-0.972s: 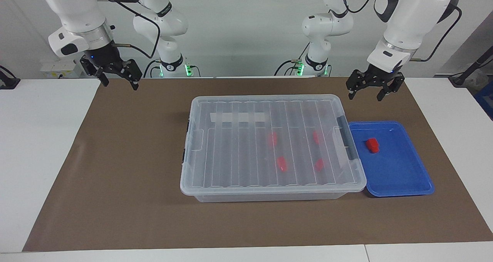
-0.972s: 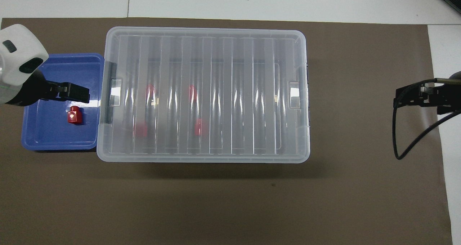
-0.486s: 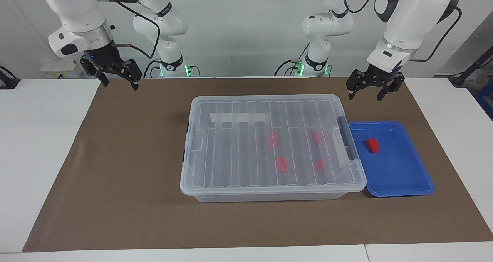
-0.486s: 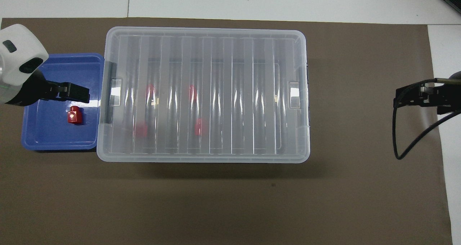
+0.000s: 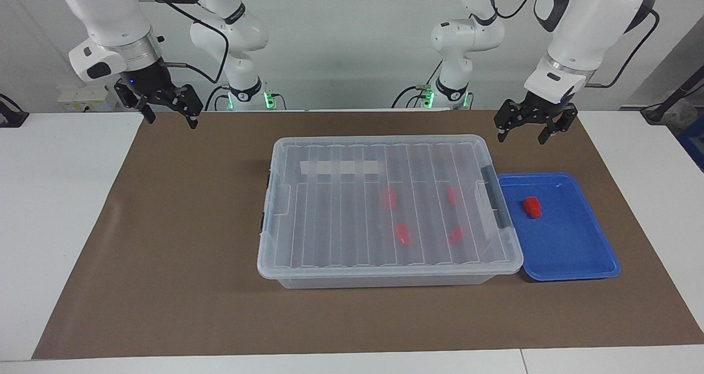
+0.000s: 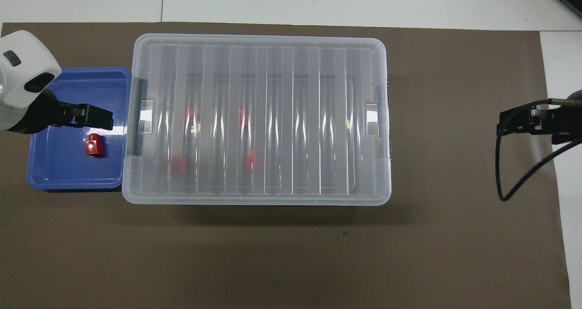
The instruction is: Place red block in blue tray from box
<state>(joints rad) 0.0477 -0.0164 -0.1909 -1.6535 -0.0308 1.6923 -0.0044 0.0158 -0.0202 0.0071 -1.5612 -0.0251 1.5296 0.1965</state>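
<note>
One small bright red plastic block [image 5: 531, 207] already lies in the shallow blue plastic tray [image 5: 572, 253], which touches the end of the large clear lidded plastic box [image 5: 330, 220] toward the left arm's end of the desk. Four more red blocks [image 5: 402, 234] show through the closed ribbed lid. The placing step looks done — both arms wait, raised. The left gripper [image 5: 528, 127] hangs high up near the tray, fingers wide and empty; the right gripper [image 5: 165, 110] likewise over the mat's corner. Another block would call for unlatching the lid first.
</note>
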